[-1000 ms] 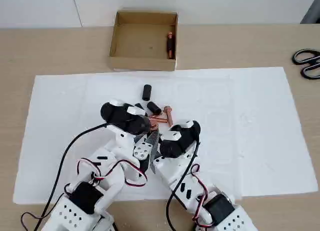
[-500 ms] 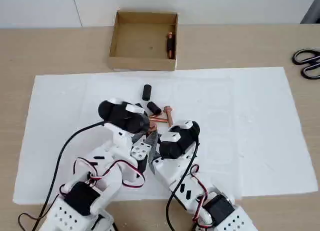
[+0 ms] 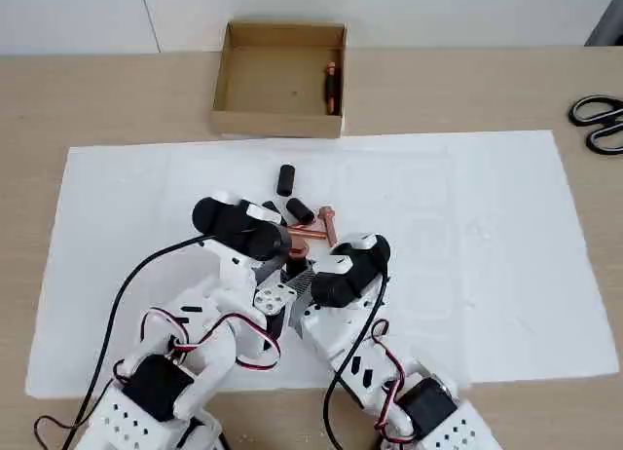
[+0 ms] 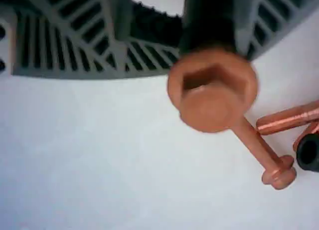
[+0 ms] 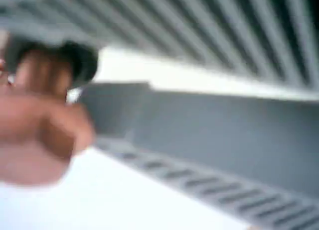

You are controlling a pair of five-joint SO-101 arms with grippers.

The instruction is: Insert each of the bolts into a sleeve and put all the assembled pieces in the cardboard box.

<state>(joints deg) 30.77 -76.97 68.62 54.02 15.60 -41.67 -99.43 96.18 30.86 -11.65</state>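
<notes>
Left claw (image 4: 202, 18) pitched down, clamped on a black sleeve (image 4: 209, 33).
Copper bolt (image 4: 213, 90) sits in the sleeve, long axis end-on, hex head toward the wrist; right claw (image 3: 302, 273) grip: cannot tell.

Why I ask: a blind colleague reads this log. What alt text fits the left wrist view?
A copper bolt, head-on, pokes from a black sleeve between grey ribbed jaws; another bolt lies on the white sheet.

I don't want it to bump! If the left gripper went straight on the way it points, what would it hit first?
Probably the white sheet just past the left gripper, beside the loose bolts. The right gripper is close too, so I'm not sure.
</notes>
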